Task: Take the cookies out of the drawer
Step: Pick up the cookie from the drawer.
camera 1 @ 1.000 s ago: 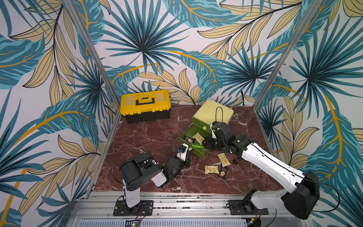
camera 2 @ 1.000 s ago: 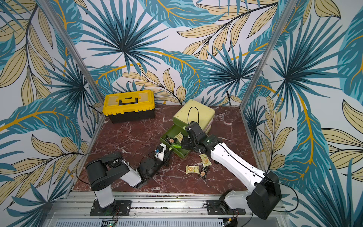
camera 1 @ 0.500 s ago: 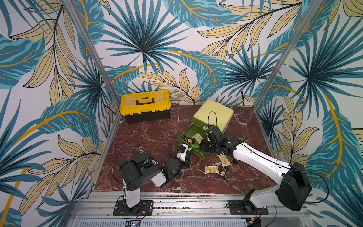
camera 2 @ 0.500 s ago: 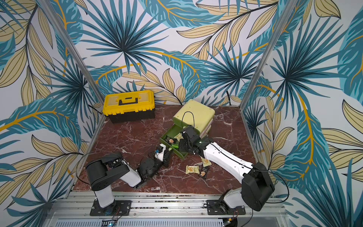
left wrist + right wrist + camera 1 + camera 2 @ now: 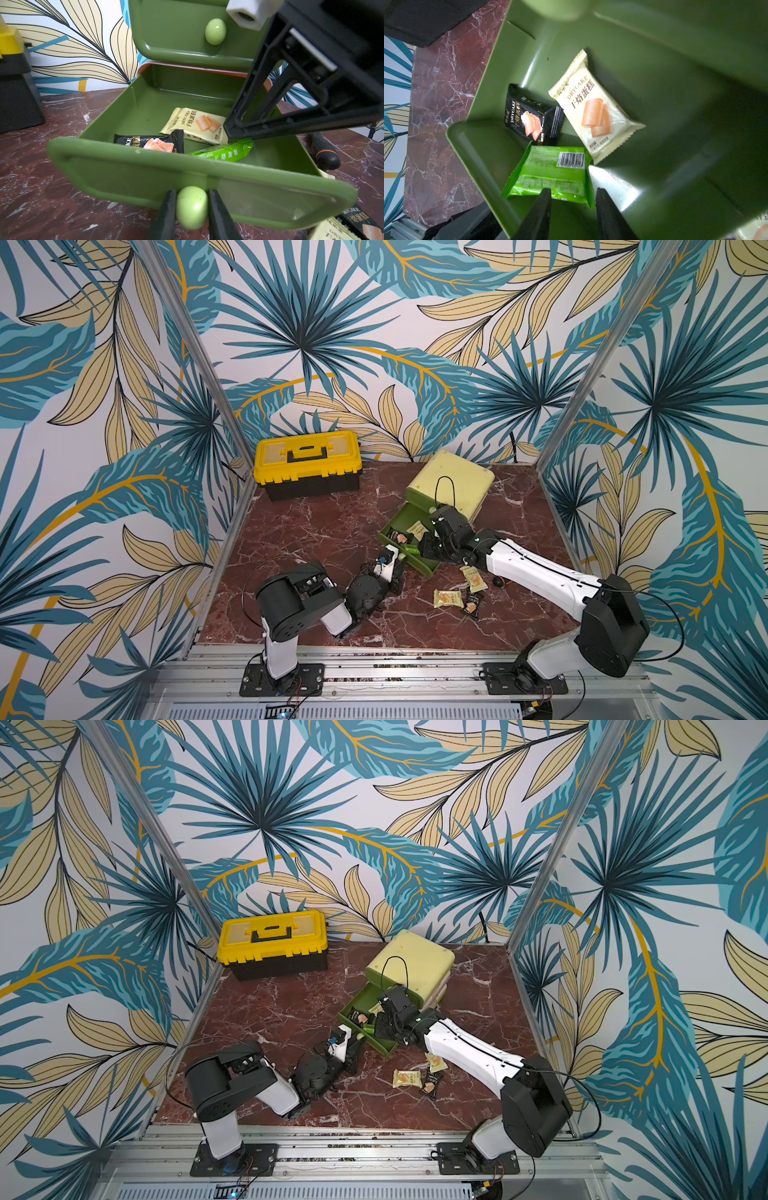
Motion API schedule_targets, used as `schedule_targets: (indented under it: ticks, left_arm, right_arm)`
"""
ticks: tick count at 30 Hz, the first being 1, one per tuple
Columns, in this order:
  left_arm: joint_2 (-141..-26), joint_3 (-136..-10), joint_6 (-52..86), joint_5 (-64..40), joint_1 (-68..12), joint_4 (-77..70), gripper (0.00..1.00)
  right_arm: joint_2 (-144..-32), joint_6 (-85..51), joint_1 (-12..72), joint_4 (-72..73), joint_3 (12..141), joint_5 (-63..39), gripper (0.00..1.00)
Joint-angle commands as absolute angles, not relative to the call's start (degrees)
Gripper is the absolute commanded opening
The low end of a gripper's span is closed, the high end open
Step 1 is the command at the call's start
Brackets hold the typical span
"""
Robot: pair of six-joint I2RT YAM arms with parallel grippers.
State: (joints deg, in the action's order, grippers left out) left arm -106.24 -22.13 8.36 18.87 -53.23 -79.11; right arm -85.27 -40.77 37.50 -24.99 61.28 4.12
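Note:
The dark green drawer [image 5: 124, 151] stands pulled out of its pale cabinet [image 5: 451, 485]. My left gripper [image 5: 192, 192] is shut on the drawer's light green knob [image 5: 191, 209]. Inside lie three cookies: a pale yellow packet [image 5: 593, 112], a black packet [image 5: 529, 116] and a bright green packet [image 5: 550, 172]. My right gripper [image 5: 573, 190] hangs open inside the drawer, its fingers just over the green packet's near edge with nothing clamped. On the table beside the drawer lie two pale yellow packets [image 5: 448, 598] [image 5: 473, 578] and a black packet [image 5: 473, 605].
A yellow and black toolbox [image 5: 306, 464] stands at the back left. A black handle with an orange ring [image 5: 324, 151] lies on the marble to the right of the drawer. A shut upper drawer with its own knob [image 5: 215, 31] sits above the pulled-out one.
My right gripper has moved left and down into the drawer, towards the green packet, and its jaws have narrowed slightly. The left gripper has stayed on the knob.

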Motion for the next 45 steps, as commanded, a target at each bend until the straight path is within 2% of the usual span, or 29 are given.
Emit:
schedule_targets:
  ticks: [1, 9, 17, 22, 30, 35, 38, 41, 45]
  left_arm:
    - [-107.14, -21.27, 8.0, 20.84, -53.04, -80.9, 0.18]
    - [-107.49, -21.09, 8.09, 20.92, -53.09, -80.37, 0.18]
    - [-107.34, -21.05, 7.95, 20.92, -53.03, -79.97, 0.18]
    - [-107.23, -21.09, 7.85, 20.87, -53.09, -79.68, 0.18]
    - [-108.22, -21.05, 7.91, 20.7, -53.09, -79.5, 0.18]
    - [-108.45, -21.01, 7.89, 20.57, -53.02, -79.47, 0.18]
    - [-108.8, -20.61, 7.83, 20.74, -53.04, -80.0, 0.19]
    - [-109.14, -20.4, 7.89, 20.92, -53.06, -80.48, 0.25]
    - [-109.48, -20.38, 7.77, 21.18, -53.08, -81.01, 0.4]
  right_arm:
    - [-85.52, -41.32, 37.65, -24.26, 59.41, 5.77, 0.4]
    - [-85.59, -40.97, 37.7, -25.33, 58.72, 6.11, 0.45]
    - [-87.62, -41.09, 37.63, -22.54, 58.54, 3.52, 0.4]
    - [-87.47, -40.72, 37.68, -21.96, 58.45, 3.12, 0.32]
    - [-86.16, -41.75, 37.68, -21.01, 58.18, 3.16, 0.07]
    - [-84.81, -41.87, 37.69, -21.13, 58.36, 4.28, 0.0]
    - [-83.68, -41.62, 37.63, -21.92, 58.45, 5.08, 0.0]
    - [-82.39, -41.3, 37.64, -23.12, 58.54, 6.11, 0.0]
    - [-81.39, -40.7, 37.68, -24.1, 58.54, 6.81, 0.0]
